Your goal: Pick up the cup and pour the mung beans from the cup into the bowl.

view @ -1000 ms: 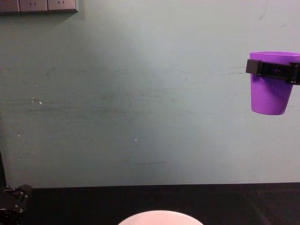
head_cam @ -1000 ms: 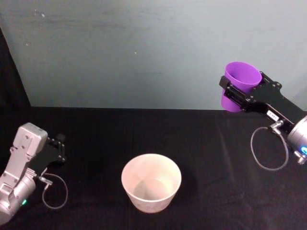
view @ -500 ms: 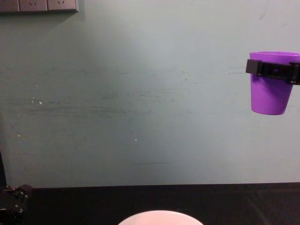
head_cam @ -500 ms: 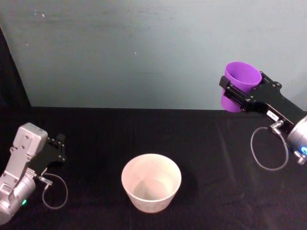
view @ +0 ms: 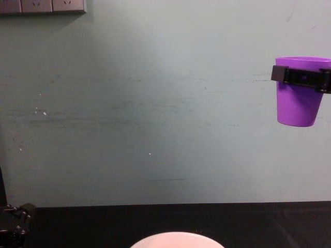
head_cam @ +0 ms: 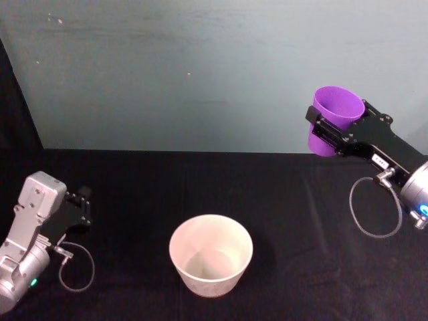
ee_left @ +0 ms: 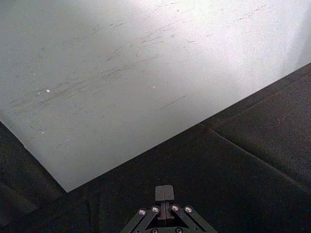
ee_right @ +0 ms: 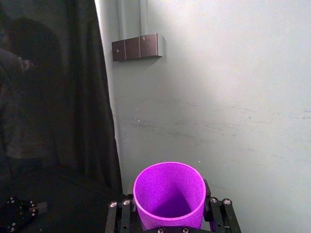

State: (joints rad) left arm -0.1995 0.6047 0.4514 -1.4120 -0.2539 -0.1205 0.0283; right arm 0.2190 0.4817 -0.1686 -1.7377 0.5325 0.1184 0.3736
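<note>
Now: right tool (head_cam: pixel 329 134) clamps purple cup (head_cam: pixel 338 105) just below its rim, upright, upper right, well above desk (head_cam: pixel 134 180) | bowl (head_cam: pixel 179 257) bottom centre | cup likely light, smooth, slippery: grip wall firmly | left tool (head_cam: pixel 80 206) closed, parked lower left

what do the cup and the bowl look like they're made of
The cup, held upright in the right gripper: probably plastic, going by its even bright purple and smooth, slightly matte wall. The bowl: pale pinkish-white with a smooth soft sheen; plastic or glazed ceramic, can't tell which. The left gripper sits parked, low on the robot's left.
</note>
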